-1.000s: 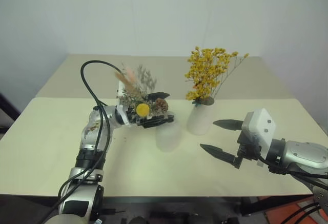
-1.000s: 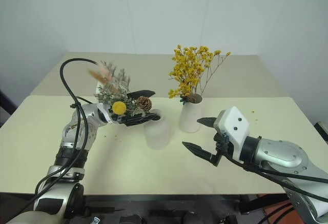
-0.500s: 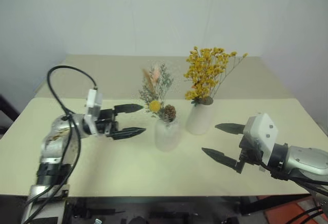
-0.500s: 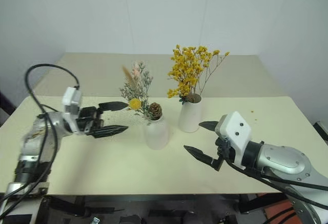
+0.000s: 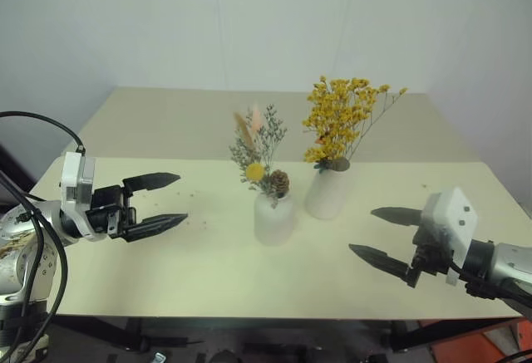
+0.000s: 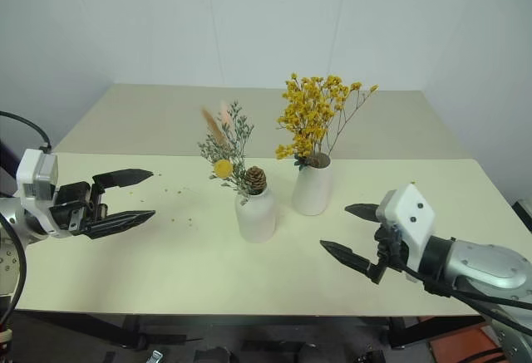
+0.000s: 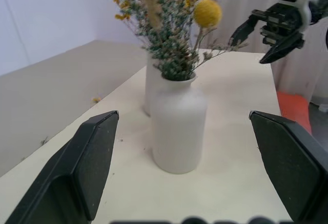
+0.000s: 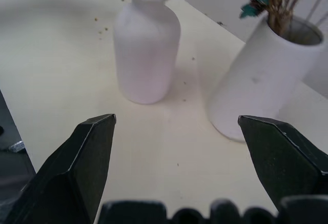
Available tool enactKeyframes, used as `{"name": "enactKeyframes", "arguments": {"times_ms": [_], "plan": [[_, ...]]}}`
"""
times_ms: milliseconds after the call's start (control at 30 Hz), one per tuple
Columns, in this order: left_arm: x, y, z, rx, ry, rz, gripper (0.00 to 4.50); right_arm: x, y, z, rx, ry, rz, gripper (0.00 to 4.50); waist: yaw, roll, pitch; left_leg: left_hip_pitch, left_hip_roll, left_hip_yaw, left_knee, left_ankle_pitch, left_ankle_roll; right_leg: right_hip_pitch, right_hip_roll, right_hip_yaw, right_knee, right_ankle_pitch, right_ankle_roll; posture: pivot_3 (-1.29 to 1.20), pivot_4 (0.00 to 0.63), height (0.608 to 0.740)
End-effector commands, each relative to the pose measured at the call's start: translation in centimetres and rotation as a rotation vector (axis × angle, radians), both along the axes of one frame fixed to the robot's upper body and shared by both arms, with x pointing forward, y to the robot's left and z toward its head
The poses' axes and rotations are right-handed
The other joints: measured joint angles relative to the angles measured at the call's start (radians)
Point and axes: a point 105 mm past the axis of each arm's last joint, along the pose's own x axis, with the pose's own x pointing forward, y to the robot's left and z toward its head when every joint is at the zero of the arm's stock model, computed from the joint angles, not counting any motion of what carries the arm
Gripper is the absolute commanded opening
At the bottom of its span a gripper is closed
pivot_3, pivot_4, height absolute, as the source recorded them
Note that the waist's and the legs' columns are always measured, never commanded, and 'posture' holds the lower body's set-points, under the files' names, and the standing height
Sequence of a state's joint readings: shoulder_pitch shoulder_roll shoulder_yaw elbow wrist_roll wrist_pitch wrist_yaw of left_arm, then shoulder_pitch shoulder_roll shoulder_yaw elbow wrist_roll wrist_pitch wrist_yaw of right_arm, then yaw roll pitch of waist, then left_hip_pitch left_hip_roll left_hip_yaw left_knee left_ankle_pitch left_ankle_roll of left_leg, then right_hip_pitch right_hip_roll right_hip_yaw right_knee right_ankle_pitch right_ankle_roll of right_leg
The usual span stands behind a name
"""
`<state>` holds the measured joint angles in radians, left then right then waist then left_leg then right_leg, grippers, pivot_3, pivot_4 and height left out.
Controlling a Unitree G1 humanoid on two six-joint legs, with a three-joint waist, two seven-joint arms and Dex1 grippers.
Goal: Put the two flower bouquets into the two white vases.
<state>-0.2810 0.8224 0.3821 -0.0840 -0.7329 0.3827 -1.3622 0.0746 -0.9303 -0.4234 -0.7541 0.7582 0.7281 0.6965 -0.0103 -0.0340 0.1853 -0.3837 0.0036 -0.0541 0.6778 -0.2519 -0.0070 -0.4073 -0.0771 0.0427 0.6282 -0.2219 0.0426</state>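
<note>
The grey-green bouquet [image 5: 261,154] with a pinecone and yellow ball stands in the squat rounded white vase [image 5: 273,218] at the table's middle. The yellow-orange bouquet [image 5: 344,120] stands in the taller white vase [image 5: 325,192] just to its right. My left gripper [image 5: 166,201] is open and empty, well to the left of the squat vase [image 7: 178,124], pointing at it. My right gripper [image 5: 387,237] is open and empty near the table's front right, apart from both vases [image 8: 146,54] [image 8: 259,80].
The cream table [image 5: 191,263] carries small flower crumbs [image 5: 193,193] left of the squat vase. A second table [image 5: 174,122] adjoins behind, against a white wall. My right gripper [image 7: 271,26] appears beyond the vases in the left wrist view.
My left gripper let go of the grey-green bouquet, which now stands upright in the squat vase, and drew back to the left. My right gripper drifted slightly right.
</note>
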Motion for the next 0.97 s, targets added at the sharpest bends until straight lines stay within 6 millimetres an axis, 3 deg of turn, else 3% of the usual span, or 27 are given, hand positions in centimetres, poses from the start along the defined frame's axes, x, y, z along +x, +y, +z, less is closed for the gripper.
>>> {"name": "enactKeyframes", "arguments": {"times_ms": [33,400,967], "plan": [[-0.2,-0.5,0.7,0.003,-0.039,-0.003,4.47,-0.1,-1.7,1.6,-0.036,-0.065,-0.045,4.5,-0.001,0.0,0.0,0.0,0.0,0.0,0.0,0.0,0.0,0.0,0.0,0.0,0.0,0.0,0.0,0.0,0.15,0.74],[0.9,-1.6,1.2,-0.008,-0.062,-0.045,4.47,-1.6,-5.5,2.5,-0.1,-0.071,-0.173,4.5,-0.001,0.0,0.0,0.0,0.0,0.001,0.0,0.0,0.0,0.001,0.0,0.0,0.0,-0.001,0.002,0.0,0.15,0.74],[1.9,-2.2,1.9,0.016,-0.076,-0.102,4.47,-2.9,-5.5,1.8,-0.104,-0.066,-0.215,4.5,-0.003,0.0,0.0,0.0,0.0,0.001,0.0,0.0,0.0,0.001,0.0,0.001,0.0,-0.002,0.004,0.0,0.15,0.74]]}}
